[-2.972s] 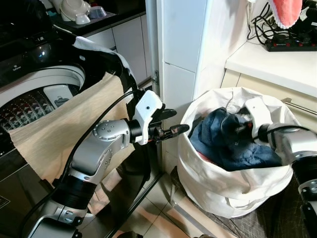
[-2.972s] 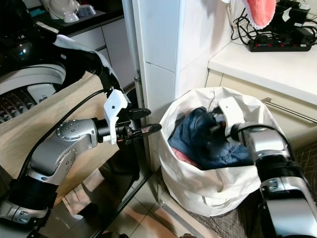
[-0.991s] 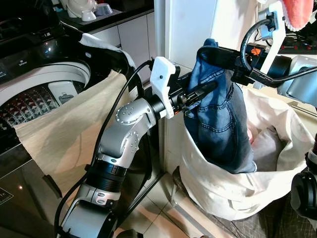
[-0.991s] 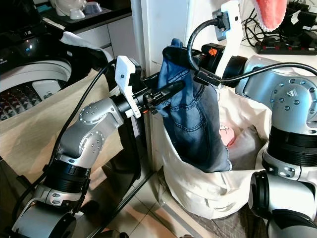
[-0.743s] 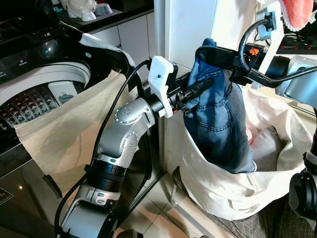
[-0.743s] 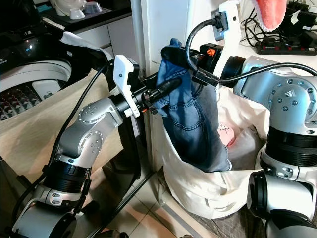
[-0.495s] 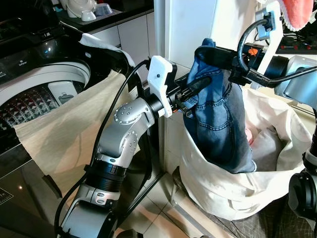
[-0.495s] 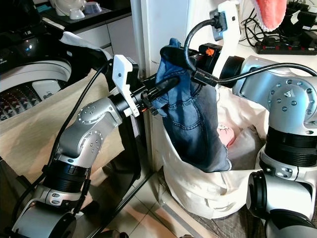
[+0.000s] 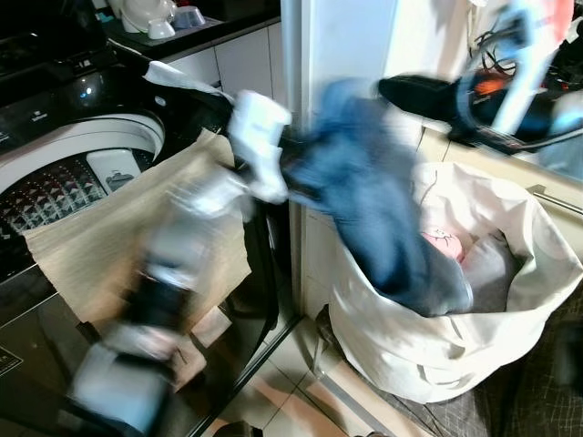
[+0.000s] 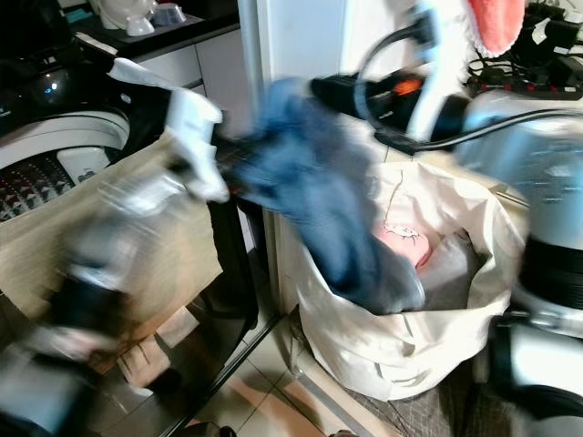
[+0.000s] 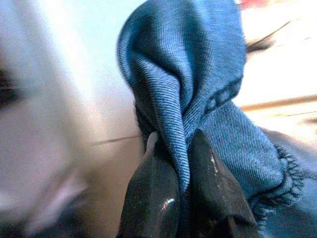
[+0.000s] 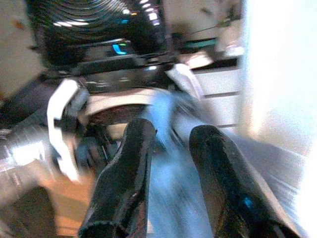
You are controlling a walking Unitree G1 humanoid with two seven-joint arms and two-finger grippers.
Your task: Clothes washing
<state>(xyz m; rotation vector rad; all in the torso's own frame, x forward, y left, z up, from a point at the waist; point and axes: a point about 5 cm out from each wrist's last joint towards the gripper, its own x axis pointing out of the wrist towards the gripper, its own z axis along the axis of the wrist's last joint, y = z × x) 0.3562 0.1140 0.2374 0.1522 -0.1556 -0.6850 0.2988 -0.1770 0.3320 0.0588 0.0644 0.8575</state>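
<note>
We see ribbed blue denim jeans (image 11: 198,89) between glossy black fingers (image 11: 153,198). The bag (image 9: 474,355) looks like matt cream cloth

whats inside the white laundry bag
The white laundry bag holds the lower end of the denim garment, a pink item and a grey piece. Anything beneath them is covered.

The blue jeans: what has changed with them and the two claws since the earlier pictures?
The left claw has clamped the blue jeans and is pulling them left, toward the washing machine. The right claw has let go; its fingers are open. The white laundry bag and the beige cloth on the washer stayed put.
</note>
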